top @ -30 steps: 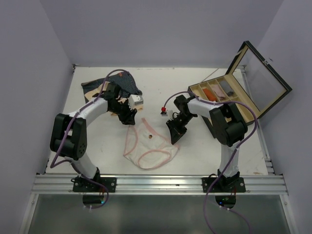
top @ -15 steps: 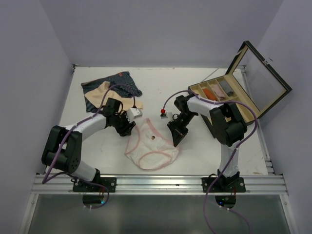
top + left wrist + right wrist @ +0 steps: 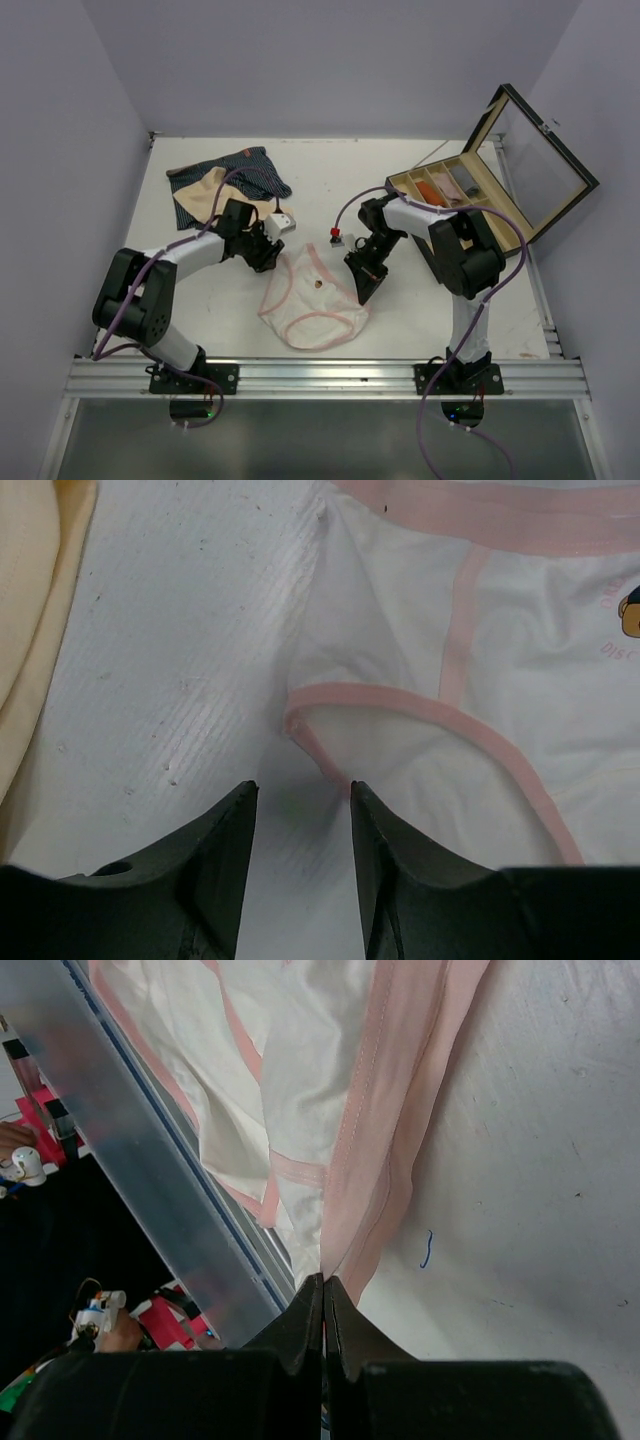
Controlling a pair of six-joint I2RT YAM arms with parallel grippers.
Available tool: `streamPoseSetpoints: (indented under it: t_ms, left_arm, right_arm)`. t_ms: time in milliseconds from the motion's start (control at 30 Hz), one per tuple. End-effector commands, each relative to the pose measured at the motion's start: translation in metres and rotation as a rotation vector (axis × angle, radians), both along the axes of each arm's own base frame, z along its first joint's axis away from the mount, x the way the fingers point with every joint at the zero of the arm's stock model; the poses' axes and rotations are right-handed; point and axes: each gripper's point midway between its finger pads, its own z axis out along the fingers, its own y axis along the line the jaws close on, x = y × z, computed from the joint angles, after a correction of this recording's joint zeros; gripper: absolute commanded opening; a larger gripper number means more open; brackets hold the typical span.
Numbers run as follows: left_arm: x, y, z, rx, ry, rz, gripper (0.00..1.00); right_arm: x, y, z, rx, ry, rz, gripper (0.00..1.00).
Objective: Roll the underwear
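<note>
The pink-and-white underwear lies spread on the white table between the arms. My right gripper is at its right edge, and the right wrist view shows that gripper shut on the pink waistband of the underwear. My left gripper is at the garment's upper left edge. The left wrist view shows it open just short of a pink-trimmed corner of the underwear, with only bare table between its fingers. The beige underwear lies on the navy striped one at the back left.
An open wooden box with compartments and a raised glass lid stands at the back right. A metal rail runs along the near table edge. The beige cloth shows at the left of the left wrist view.
The right gripper has shut on the pink waistband. The left gripper moved down to the garment's left edge. The garment's top edge has shifted a little.
</note>
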Motion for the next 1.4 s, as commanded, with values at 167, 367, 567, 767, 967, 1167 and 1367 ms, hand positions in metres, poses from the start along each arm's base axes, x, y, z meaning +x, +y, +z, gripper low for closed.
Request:
streamPoseSetpoints:
  t_ms: [167,367,567,767,967,1167,1367]
  left_arm:
    - [0.025,-0.029,0.012,-0.079,-0.053,0.005,0.47]
    - [0.035,-0.012,-0.013,0.039,-0.022,0.109,0.42]
    - [0.029,0.011,-0.021,0.124,-0.033,0.175,0.38]
    - [0.035,0.026,-0.019,0.173,-0.031,0.220,0.38]
    - [0.032,0.032,-0.022,0.186,-0.015,0.228,0.38]
    - [0.029,0.033,-0.024,0.191,-0.001,0.222,0.37]
    - [0.026,0.037,-0.021,0.185,-0.004,0.226,0.35]
  right_arm:
    - [0.003,0.007,0.010,0.036,0.008,-0.007,0.00]
    - [0.009,0.005,0.009,0.017,-0.014,-0.010,0.00]
    - [0.034,0.005,0.006,0.000,-0.050,-0.007,0.00]
    - [0.020,-0.002,0.005,-0.023,0.023,0.013,0.00]
    - [0.001,-0.018,0.000,-0.064,0.068,0.034,0.00]
    - [-0.001,-0.013,0.003,-0.040,0.123,0.011,0.00]
    - [-0.001,-0.022,0.005,-0.036,0.173,-0.022,0.00]
